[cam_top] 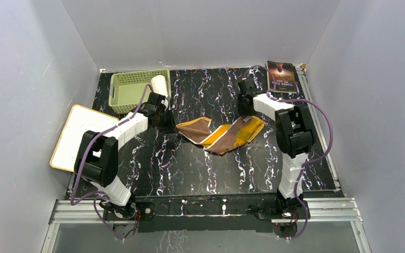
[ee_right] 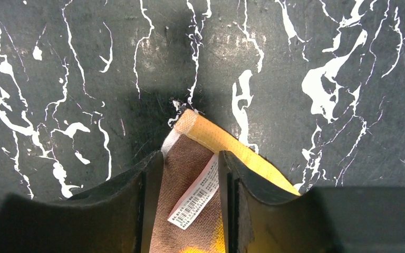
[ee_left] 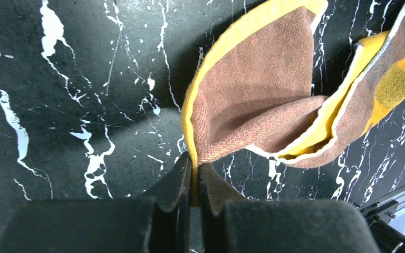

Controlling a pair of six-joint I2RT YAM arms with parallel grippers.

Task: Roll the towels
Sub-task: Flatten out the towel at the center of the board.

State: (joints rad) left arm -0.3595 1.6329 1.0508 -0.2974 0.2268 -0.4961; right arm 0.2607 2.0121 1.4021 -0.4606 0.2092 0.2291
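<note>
From above, the brown towel (cam_top: pixel 225 135) lies crumpled and half twisted near the middle of the marble-patterned table (cam_top: pixel 190 174), stretched roughly from 9 to 3 o'clock between the two arms. The left gripper (cam_top: pixel 164 122) sits at its 9 o'clock end and the right gripper (cam_top: pixel 244 114) at its 3 o'clock end. Out at 11 o'clock there is a green basket (cam_top: pixel 129 90), and the white towel (cam_top: pixel 160 83) stands at its right end as a neat cylinder. I cannot say whether it is inside the basket or just against it. A white board (cam_top: pixel 79 138) hangs off the table at 9 o'clock, and a book (cam_top: pixel 281 77) lies in the 1 o'clock corner. In the left wrist view, the left gripper's fingers are pinched tight on the yellow hem, and the cloth rises from them towards 1 o'clock in a loose, open fold. In the right wrist view, the right gripper's jaws stand partly apart on either side of the towel's corner. The care label (ee_right: pixel 198 192) shows between them, and the corner tip pokes out at 12 o'clock. As far as I can see they are not clamped on it. So one towel looks done. The brown one is neither flat nor rolled, and I'd judge it needs pulling out straight into a strip before any rolling can begin.
</note>
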